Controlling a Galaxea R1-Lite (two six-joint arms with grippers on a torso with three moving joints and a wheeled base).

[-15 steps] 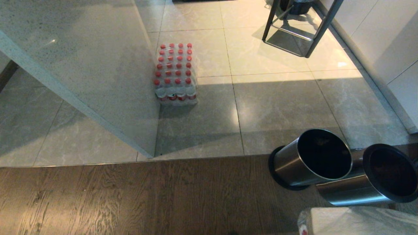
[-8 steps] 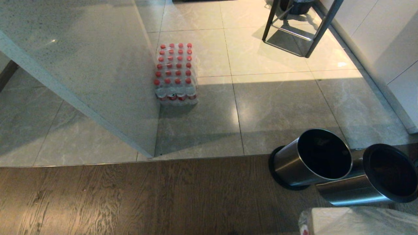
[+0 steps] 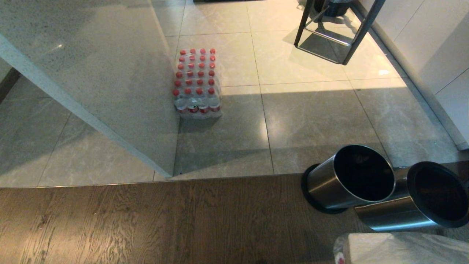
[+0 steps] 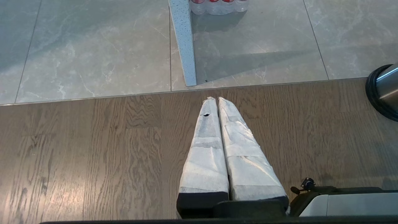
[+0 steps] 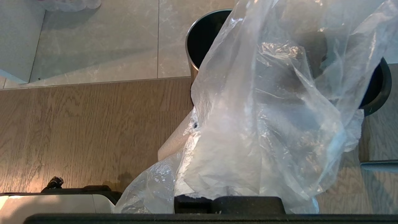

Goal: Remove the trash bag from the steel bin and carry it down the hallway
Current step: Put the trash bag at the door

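Nothing's moved. Right gripper (image 5: 228, 199) is clamped on the bag (image 5: 267, 124), already out of the bin (image 3: 351, 178); left gripper (image 4: 217, 102) shut, empty. Hallway carry remains.

1. Below me I see wood-plank floor (image 3: 146, 220) nearest, meeting grey marbled tile floor (image 3: 311, 117) beyond.
2. Two steel bins (image 3: 348, 179) stand touching at the seam, on my right.
3. A shrink-wrapped pack of red-capped bottles (image 3: 197, 82) sits on the tiles against a speckled panel (image 3: 110, 73).
4. A dark-legged stool (image 3: 337, 33) stands farther off.
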